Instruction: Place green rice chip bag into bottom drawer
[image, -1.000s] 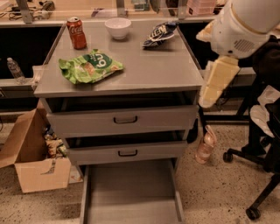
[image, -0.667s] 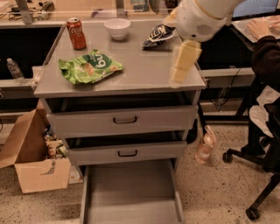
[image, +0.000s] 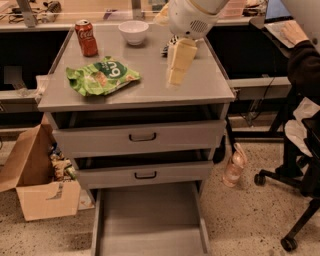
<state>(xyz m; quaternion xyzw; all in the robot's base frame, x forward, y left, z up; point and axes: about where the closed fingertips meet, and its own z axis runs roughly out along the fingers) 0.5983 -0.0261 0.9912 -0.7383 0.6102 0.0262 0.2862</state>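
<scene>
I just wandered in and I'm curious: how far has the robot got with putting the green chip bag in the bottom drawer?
Done: the bottom drawer stands pulled open. In hand: the gripper hovers over the cabinet top, beside the green rice chip bag, not touching it. Left: grasp the bag and lower it into the drawer.
</scene>
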